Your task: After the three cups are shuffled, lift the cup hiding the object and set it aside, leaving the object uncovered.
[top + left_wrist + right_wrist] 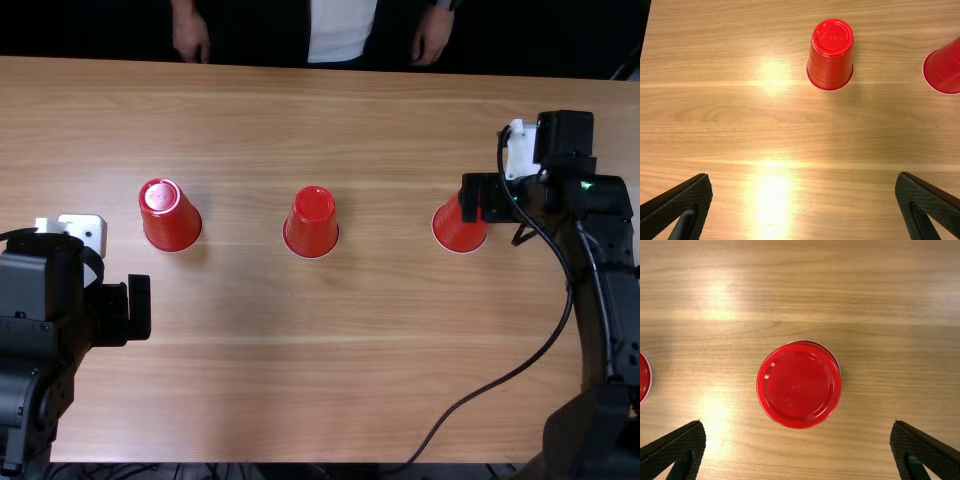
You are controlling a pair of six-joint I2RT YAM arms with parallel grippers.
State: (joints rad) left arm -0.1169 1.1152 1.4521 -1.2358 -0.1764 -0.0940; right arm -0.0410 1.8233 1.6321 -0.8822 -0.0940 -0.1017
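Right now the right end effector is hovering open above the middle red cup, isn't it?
Not the middle one. The top view shows the right end effector above the rightmost cup, open as you said. The middle cup stands with nothing over it.

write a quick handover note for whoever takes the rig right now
Left gripper: open, holding nothing, at the near left of the table, short of the left cup.
Right gripper: open, directly over the right cup, not closed on it.
Cups: all three red cups stand upside down in a row, the middle cup between the other two.
Done: nothing lifted.
Left: if the right cup is the pick, grip it, lift it and set it aside. The object is not yet uncovered.
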